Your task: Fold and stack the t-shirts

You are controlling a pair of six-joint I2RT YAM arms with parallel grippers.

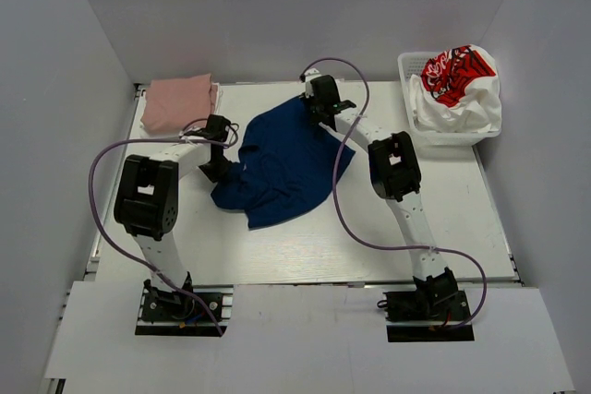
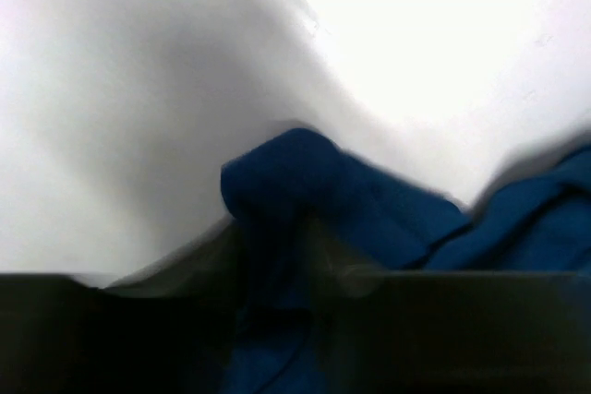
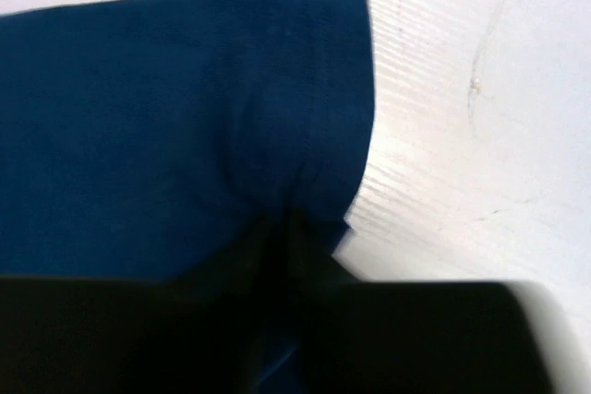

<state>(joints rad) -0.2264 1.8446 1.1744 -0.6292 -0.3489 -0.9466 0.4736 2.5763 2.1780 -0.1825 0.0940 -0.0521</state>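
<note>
Now navy t-shirt (image 1: 286,163) between hands: left hand (image 1: 218,169) pinches left edge, right hand (image 1: 320,113) far corner.

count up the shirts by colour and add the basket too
navy t-shirt: 1
pink t-shirt: 1
white t-shirt with red print: 1 visible, heaped in the basket
white basket: 1
total: 4

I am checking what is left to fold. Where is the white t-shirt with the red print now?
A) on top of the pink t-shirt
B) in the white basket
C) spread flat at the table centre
B: the white t-shirt with the red print lies bunched in the white basket at the far right corner.
</note>
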